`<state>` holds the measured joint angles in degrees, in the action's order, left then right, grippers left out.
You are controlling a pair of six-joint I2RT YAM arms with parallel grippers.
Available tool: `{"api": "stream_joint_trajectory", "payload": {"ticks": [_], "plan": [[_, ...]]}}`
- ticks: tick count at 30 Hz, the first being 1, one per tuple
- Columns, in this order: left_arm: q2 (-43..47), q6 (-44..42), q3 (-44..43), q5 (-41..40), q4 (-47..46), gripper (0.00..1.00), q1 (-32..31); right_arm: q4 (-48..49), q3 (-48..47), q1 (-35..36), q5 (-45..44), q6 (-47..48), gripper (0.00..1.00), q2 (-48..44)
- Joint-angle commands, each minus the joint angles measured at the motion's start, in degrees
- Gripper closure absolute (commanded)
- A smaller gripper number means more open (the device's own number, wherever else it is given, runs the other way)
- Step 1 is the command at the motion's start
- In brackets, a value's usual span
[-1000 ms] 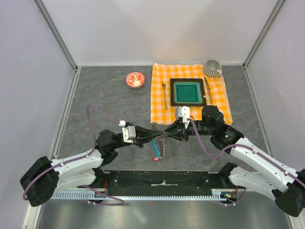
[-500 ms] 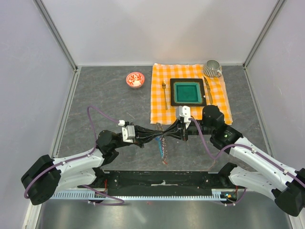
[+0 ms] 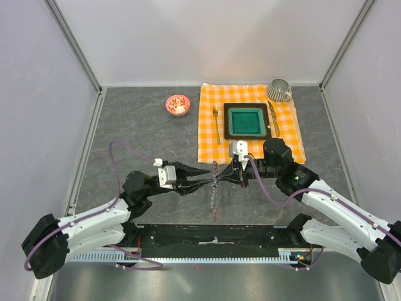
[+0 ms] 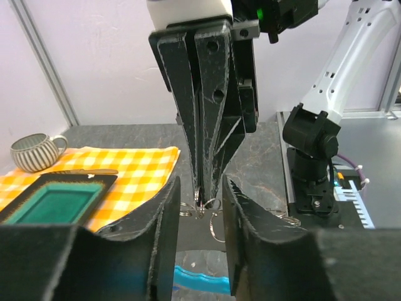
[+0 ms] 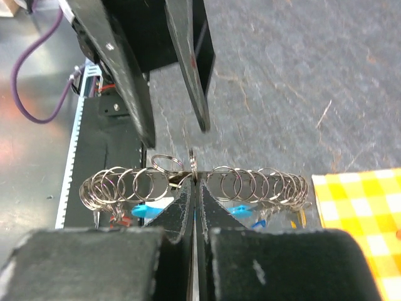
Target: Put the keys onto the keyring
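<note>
Grey stone-patterned surface (image 3: 125, 125) between pale walls, seen from above. I see the left fingers (image 3: 197, 183) and the right fingers (image 3: 227, 177) meeting tip to tip near the front middle. The keyring (image 3: 215, 194) hangs at that meeting point as a thin strand of metal loops running toward the near edge. At the back stands a small red-and-white bowl (image 3: 177, 105); I cannot tell its contents from its pattern. To its right an orange-checked cloth (image 3: 210, 147) carries a square green dish (image 3: 245, 121), with a fork (image 3: 216, 123) on one side, a knife (image 3: 273, 118) on the other and a striped cup (image 3: 279, 90) at the back corner.

From the left wrist, I see the left fingers (image 4: 166, 219) standing a narrow gap apart, clamping nothing. The right fingers (image 4: 207, 113) reach down from the top, pressed together, their tips in that gap and pinching a loop of the keyring (image 4: 210, 216). A curved cyan-blue piece (image 4: 200, 280) shows below.

From the right wrist, the right fingers (image 5: 178, 207) are closed tight on one loop at the middle of the keyring (image 5: 250, 184), which stretches sideways as a coil. The left fingers (image 5: 119, 69) sit just beyond it, apart. Small red, blue and yellow tags of the keys (image 5: 122, 219) hang under the coil.
</note>
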<state>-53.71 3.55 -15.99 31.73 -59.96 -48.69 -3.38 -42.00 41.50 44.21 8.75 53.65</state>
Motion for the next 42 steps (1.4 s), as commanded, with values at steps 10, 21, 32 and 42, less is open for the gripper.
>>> {"api": "stream_joint_trajectory", "payload": {"ticks": [10,21,32,42], "plan": [[2.7,-15.8,-16.2,1.3,41.5,0.47,-0.2,-27.5,-17.5,3.1,-12.5,14.3,1.00,5.3],[-1.7,-16.6,-18.8,3.2,43.4,0.52,-0.2,-34.2,-22.4,8.8,-23.0,18.1,1.00,9.9],[-3.9,-15.5,-18.6,5.1,41.5,0.59,-0.4,-34.8,-23.2,10.4,-23.7,18.4,1.00,10.5],[-6.0,-13.9,-18.9,7.2,38.8,0.68,-0.4,-34.5,-23.2,11.2,-23.3,18.4,1.00,11.3]]}}
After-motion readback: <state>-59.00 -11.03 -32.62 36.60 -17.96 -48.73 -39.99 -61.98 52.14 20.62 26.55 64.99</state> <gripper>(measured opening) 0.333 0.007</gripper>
